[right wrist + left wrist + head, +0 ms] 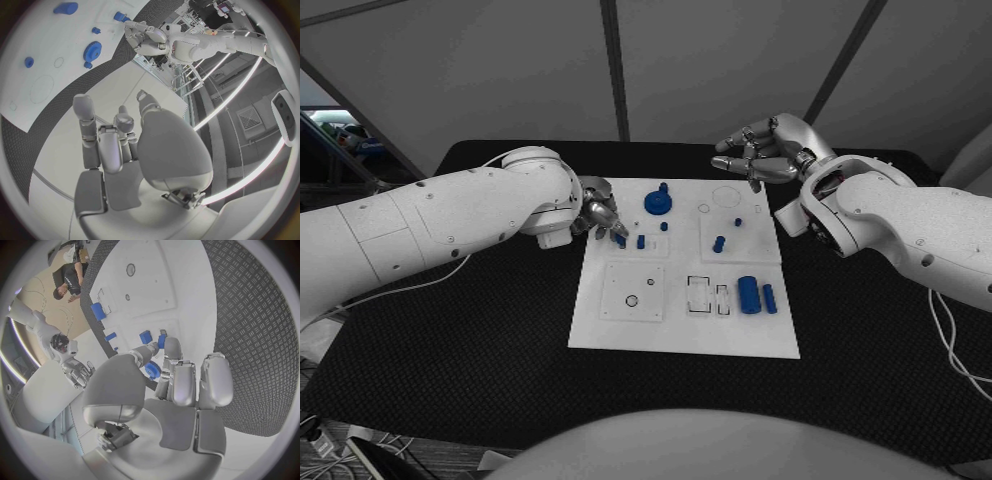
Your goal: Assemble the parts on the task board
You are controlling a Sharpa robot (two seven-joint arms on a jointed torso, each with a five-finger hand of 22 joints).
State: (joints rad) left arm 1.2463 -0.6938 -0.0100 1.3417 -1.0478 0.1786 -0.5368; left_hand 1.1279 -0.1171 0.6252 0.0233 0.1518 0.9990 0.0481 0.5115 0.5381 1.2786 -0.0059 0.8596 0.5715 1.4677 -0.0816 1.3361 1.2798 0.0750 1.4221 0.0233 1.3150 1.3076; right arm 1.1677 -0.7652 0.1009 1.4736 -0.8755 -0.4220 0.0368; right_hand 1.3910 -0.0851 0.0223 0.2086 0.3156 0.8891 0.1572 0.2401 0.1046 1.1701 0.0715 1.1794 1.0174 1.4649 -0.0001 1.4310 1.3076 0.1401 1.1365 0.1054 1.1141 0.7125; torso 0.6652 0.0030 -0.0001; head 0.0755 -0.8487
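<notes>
The white board (684, 330) is laid in the middle of the black counter (473, 330). The left hand (599, 216) is held low over the board's left edge, its fingers (172, 351) brought down at a small blue peg (620, 239); whether the peg is pinched or merely touched cannot be told. A second peg (640, 241) is stood just beside it. A blue gear (658, 203) is seated near the board's far edge, with a small peg (664, 226) just in front of it. Another peg (718, 243) is stood on the right half of the board. Two blue cylinders (750, 295) are laid side by side near the board's right edge. The right hand (762, 152) is held above the board's far right corner, nothing gripped, its fingers loosely curled and apart.
</notes>
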